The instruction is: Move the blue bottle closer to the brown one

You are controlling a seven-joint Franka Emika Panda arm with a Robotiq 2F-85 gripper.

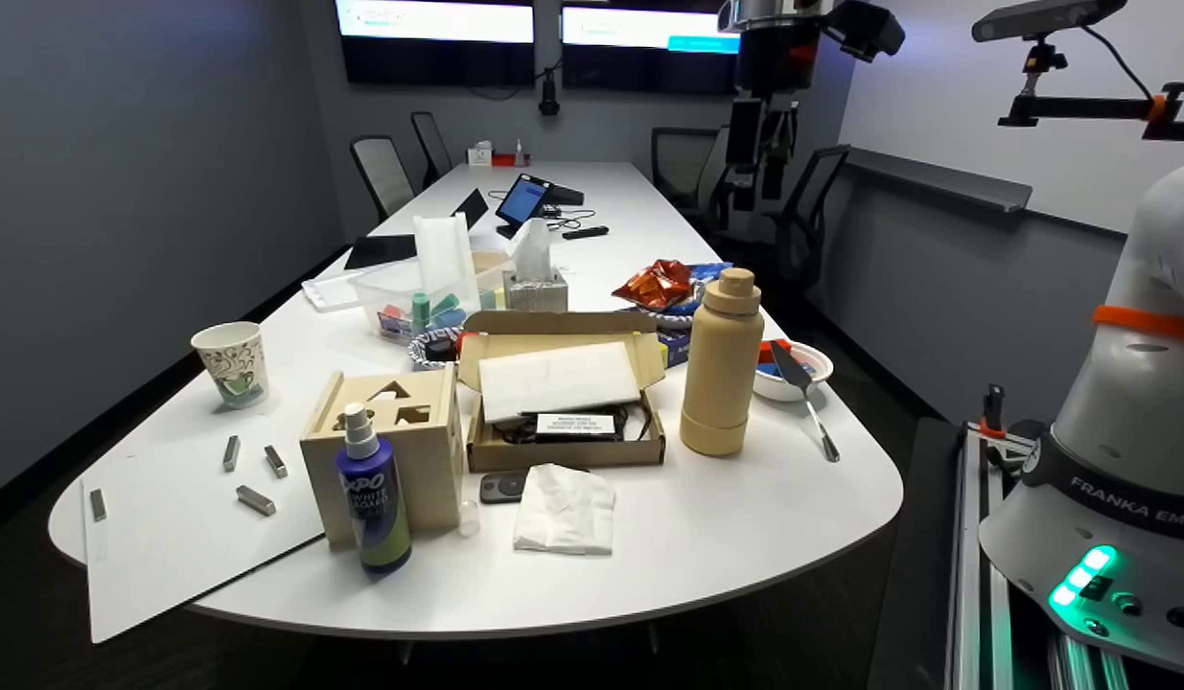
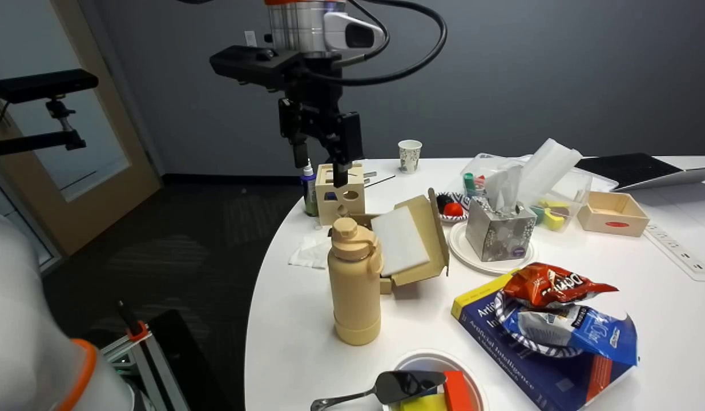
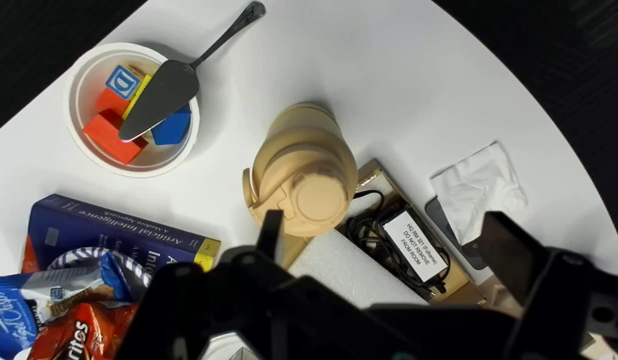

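Observation:
The blue bottle (image 1: 373, 503) (image 2: 309, 193), dark blue with a white spray cap, stands upright at the table's near edge, in front of the wooden box. In an exterior view it shows beside the box; it is out of the wrist view. The brown bottle (image 1: 723, 374) is tall and tan and stands upright on the far side of the open cardboard box from the blue bottle. It also shows in an exterior view (image 2: 355, 288) and in the wrist view (image 3: 309, 175). My gripper (image 2: 321, 171) is open and empty, high above the table; its fingers also show in the wrist view (image 3: 386, 220).
The open cardboard box (image 1: 568, 450) lies between the bottles. The wooden box (image 1: 433, 470) touches or nearly touches the blue bottle. A napkin (image 1: 565, 513) lies in front. A white bowl (image 3: 133, 170) with blocks and a cake server, and a book (image 2: 515, 354) with snack bags, are near the brown bottle.

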